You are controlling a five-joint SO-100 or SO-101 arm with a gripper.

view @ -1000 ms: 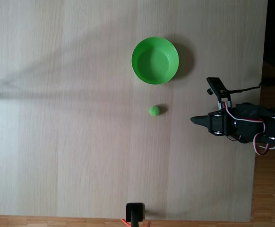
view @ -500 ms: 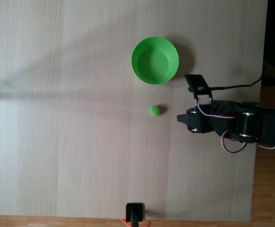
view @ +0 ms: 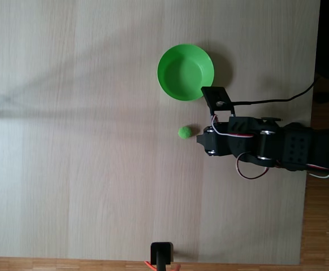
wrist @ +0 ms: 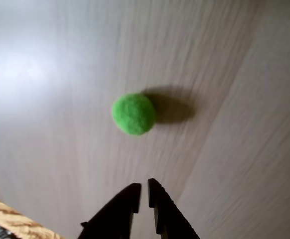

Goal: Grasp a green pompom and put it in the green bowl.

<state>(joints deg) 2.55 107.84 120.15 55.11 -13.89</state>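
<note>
- Black and nearly touching, the two fingers of the gripper (wrist: 142,189) entered the wrist view from the bottom edge with only a thin slit between their tips, and nothing was held in that slit.
- In the fixed view the gripper (view: 200,141) was the leftmost tip of the arm, which reached in from the right edge of the picture over the pale wooden table (view: 85,141).
- The green pompom (wrist: 133,114) lay straight ahead of the fingertips in the wrist view, a little to the left of the line through the slit, apart from them with bare table between.
- In the fixed view the green pompom (view: 185,132) sat just beside the gripper's tip, to its left and slightly above, not touching it.
- Being a round ball, the pompom had no long axis, so any closing direction would probably serve; I judged the jaws had to spread first, since the slit was far narrower than the ball.
- The green bowl (view: 168,86) stood above the pompom in the fixed view, near it and empty, with the arm's camera bracket overlapping its lower right rim.
- The pompom was on the table, not yet grasped.
</note>
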